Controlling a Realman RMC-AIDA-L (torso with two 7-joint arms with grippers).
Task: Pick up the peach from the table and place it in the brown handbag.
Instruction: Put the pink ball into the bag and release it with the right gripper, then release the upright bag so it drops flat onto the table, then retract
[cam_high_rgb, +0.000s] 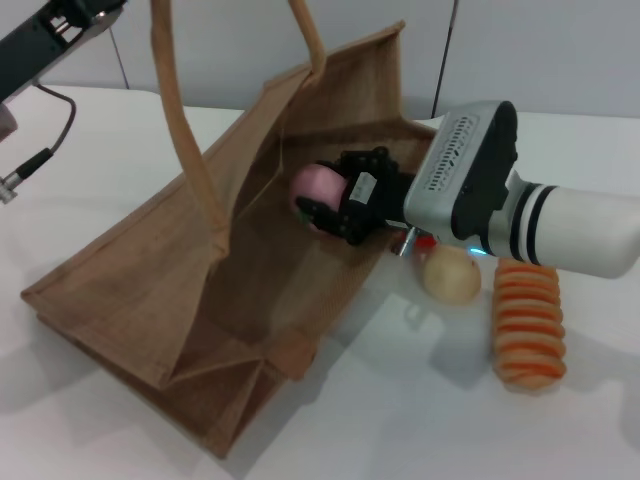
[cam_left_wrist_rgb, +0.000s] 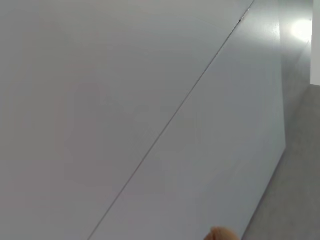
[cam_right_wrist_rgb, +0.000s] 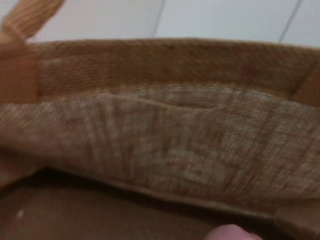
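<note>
The brown handbag (cam_high_rgb: 190, 290) stands open on the white table (cam_high_rgb: 400, 420), its handles (cam_high_rgb: 180, 120) held up at the top of the head view. My right gripper (cam_high_rgb: 335, 205) reaches over the bag's right rim and is shut on the pale-pink peach (cam_high_rgb: 318, 188), holding it inside the bag's mouth, above the bottom. In the right wrist view the bag's woven inner wall (cam_right_wrist_rgb: 165, 135) fills the picture and the edge of the peach (cam_right_wrist_rgb: 232, 233) shows. My left arm (cam_high_rgb: 50, 35) is raised at the far left, beside the handles; its fingers are out of view.
A pale cream-yellow egg-shaped fruit (cam_high_rgb: 450, 275) lies just right of the bag, under my right wrist. An orange ribbed object (cam_high_rgb: 528, 322) lies right of it. The left wrist view shows mostly a white wall.
</note>
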